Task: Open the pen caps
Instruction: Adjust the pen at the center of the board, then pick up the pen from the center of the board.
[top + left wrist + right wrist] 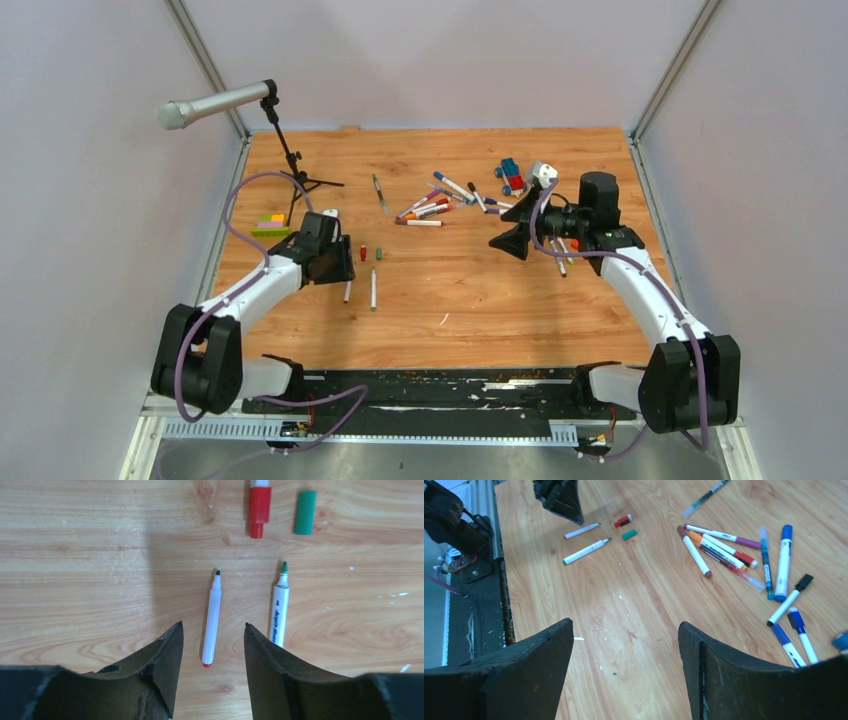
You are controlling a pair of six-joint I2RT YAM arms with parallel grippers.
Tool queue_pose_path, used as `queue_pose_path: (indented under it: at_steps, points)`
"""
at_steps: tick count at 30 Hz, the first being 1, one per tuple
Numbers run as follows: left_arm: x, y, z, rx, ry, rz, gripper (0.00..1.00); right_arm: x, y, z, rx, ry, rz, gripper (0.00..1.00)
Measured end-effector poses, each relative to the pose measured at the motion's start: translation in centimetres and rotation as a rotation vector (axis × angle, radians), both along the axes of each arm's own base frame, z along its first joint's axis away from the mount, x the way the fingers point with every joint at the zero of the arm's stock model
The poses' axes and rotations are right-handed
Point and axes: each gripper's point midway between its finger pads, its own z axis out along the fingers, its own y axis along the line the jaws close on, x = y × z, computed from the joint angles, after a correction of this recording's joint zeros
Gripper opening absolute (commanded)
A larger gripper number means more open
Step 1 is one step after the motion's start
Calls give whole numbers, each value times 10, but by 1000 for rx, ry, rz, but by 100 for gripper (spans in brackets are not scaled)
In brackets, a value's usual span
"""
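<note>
At the far left a microphone (215, 103) on its stand leans over the bench (450, 300), and a green and yellow brick bar (270, 226) lies by the stand's foot. Just right of that my left jaws hang apart, gripping nothing. A white pen (212, 625) with its dark tip bare lies on the wood in the gap between them, and neither side touches it. A second pen (279, 611), green-tipped and also bare, lies just beside it. Past their tips rest a red cap (259, 510) and a green cap (305, 512), near each other but apart. Mid-bench sits a loose heap of pens (430, 205), most with coloured caps on, with a toy car (512, 176) behind. My right jaws stand wide apart and empty, raised over bare wood right of the heap.
</note>
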Motion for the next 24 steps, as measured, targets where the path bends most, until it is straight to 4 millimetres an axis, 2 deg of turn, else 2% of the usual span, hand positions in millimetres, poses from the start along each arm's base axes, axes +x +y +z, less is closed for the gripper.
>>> queue_pose_path:
  at_steps: [5, 12, 15, 17, 18, 19, 24]
  points:
    - [5, 0, 22, -20, -81, 3, 60, 6, -18, -14, -56, 13, -64, 78]
    - [6, -2, 28, -34, -114, 1, 64, 17, -50, -23, -137, -10, -176, 78]
    - [2, -4, 25, -54, -124, -12, 73, 26, -69, -31, -179, -5, -247, 77]
    - [-2, -6, 26, -71, -139, -22, 88, 33, -84, -38, -216, 9, -305, 76]
    - [-4, -6, 28, -80, -154, -26, 97, 37, -92, -44, -240, 18, -336, 75]
    - [-5, -7, 31, -85, -169, -30, 100, 41, -98, -50, -262, 28, -362, 72]
    - [-8, -6, 60, -143, -304, -11, 100, 51, -122, -88, -382, 120, -447, 54]
